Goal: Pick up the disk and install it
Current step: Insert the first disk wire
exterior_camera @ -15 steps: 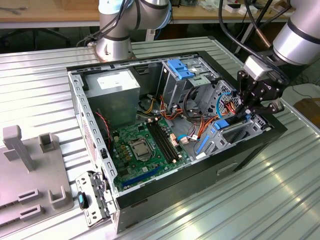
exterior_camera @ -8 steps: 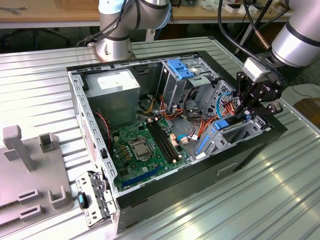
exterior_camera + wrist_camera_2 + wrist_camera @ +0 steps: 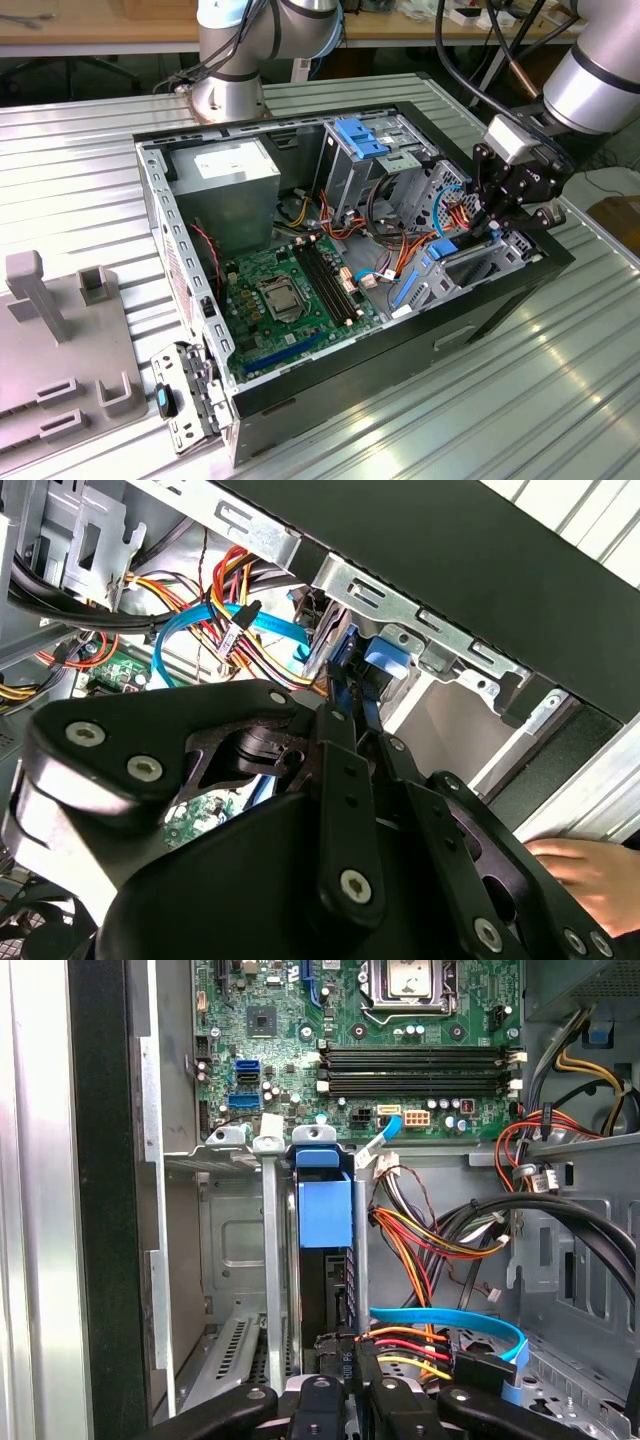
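Note:
The disk (image 3: 325,1260), a dark slab with bright blue rails and a blue tab at its far end, stands on edge in a slot of the metal drive cage (image 3: 235,1260) inside the open computer case (image 3: 400,340). My gripper (image 3: 345,1375) sits at the disk's near end, its black fingers (image 3: 335,745) shut close together on the disk's edge. In the second wrist view the blue rail (image 3: 385,665) shows just past the fingertips. In the exterior view the gripper (image 3: 490,218) reaches down into the case's corner on that view's right, at the disk's other end from the blue tab (image 3: 443,248).
Bundles of red, yellow and blue cables (image 3: 430,1250) run right beside the cage. The motherboard (image 3: 290,290), a grey box with a white label (image 3: 228,172) and a light-blue bracket (image 3: 362,137) fill the case. A hand (image 3: 580,865) rests outside the case wall. A grey fixture (image 3: 60,340) stands at the exterior view's left.

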`<action>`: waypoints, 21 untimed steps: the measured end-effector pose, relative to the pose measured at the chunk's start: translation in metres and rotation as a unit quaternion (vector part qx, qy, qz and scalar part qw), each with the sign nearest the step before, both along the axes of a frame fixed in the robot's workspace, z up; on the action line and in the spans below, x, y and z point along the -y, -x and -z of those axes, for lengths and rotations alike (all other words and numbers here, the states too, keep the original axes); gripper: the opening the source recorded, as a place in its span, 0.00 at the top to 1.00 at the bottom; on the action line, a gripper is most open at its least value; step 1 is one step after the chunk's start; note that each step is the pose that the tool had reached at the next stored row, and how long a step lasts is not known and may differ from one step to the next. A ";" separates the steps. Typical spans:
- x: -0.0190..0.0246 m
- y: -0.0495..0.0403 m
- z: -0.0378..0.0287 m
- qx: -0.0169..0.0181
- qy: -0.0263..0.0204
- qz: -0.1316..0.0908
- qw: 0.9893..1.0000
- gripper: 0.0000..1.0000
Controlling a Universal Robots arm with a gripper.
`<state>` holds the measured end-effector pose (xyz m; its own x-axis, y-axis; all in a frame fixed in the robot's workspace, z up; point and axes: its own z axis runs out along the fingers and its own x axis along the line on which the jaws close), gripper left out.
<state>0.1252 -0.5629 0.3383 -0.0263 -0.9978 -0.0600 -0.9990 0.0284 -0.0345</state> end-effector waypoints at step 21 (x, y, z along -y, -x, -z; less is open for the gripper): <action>0.0000 0.0000 -0.0147 0.000 0.000 0.000 1.000 0.89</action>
